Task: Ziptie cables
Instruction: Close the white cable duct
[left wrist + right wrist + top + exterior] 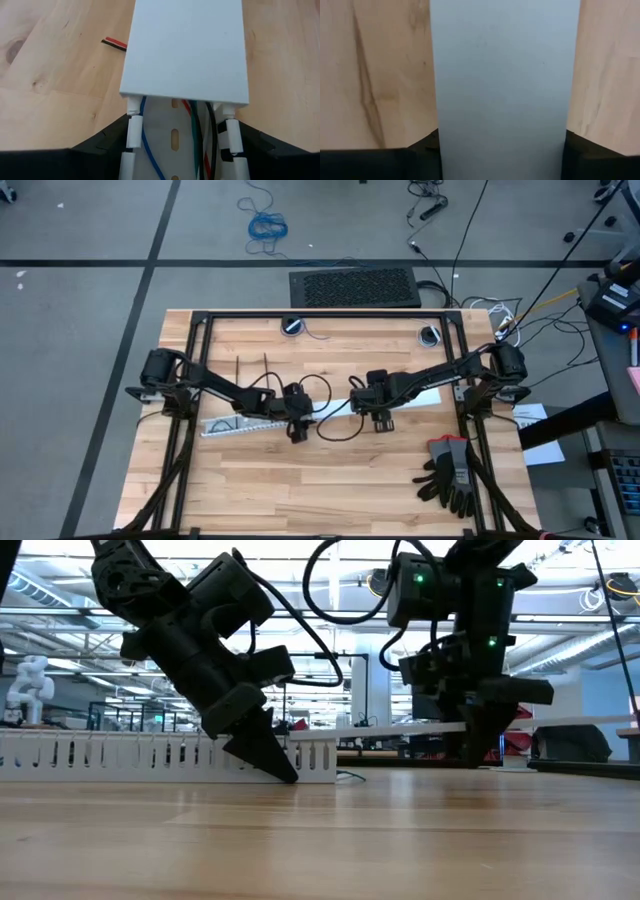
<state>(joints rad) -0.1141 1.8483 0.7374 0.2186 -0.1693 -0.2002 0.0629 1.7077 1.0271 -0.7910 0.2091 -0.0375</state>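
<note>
A wooden table [300, 480] fills the middle of the overhead frame, with grey floor around it. The cables [195, 132], blue, green, red and black, lie inside a white slotted channel [245, 427] left of centre, half hidden under a flat white cover [185, 50]. The left gripper [297, 428] straddles the channel, jaws closed on its walls. The right gripper [381, 418], right of centre, clamps the cover near its middle. Two black zipties [252, 367] lie above the left arm, untouched. The step probably calls for keeping the cover level so no wire gets pinched.
</note>
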